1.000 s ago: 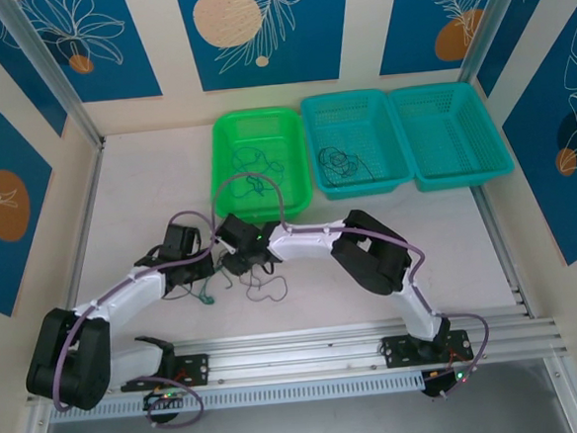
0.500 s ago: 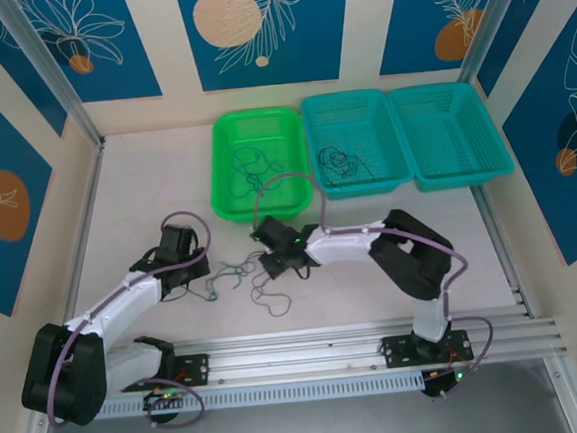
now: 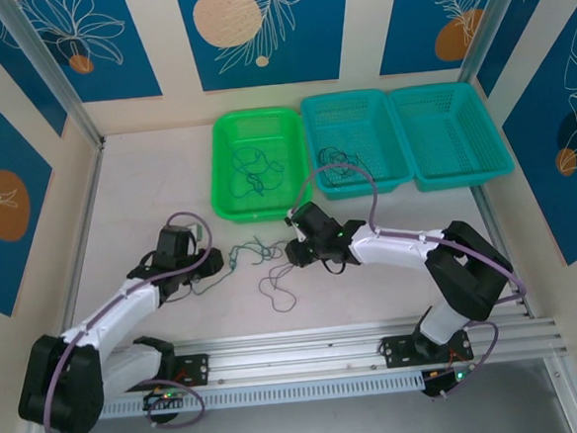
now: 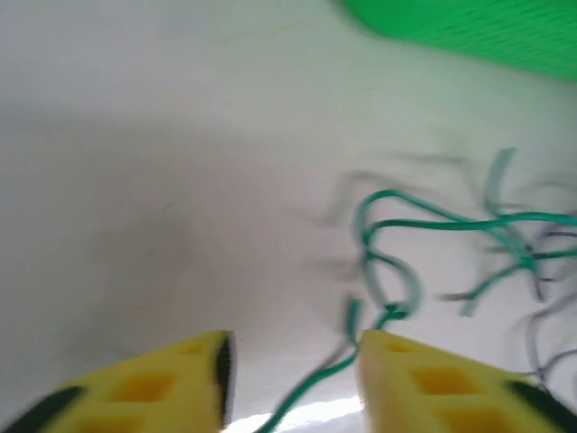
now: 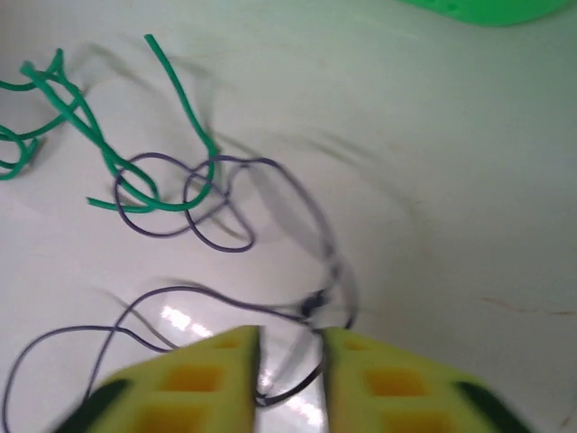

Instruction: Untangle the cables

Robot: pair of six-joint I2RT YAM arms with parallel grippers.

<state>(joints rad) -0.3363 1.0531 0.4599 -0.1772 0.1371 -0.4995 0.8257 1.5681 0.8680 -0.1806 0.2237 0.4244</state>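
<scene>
My left fingers [image 4: 171, 383] stand well apart, a green wire [image 4: 424, 221] running between them; my right fingers [image 5: 212, 374] sit narrowly apart around a dark wire [image 5: 311, 307].

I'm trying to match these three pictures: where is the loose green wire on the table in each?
Top view: green wire left of centre, below the green basket.
Left wrist view: green wire in the right half.
Right wrist view: green wire at upper left.
Shared landmark: green basket, beyond the wire each time.
</scene>
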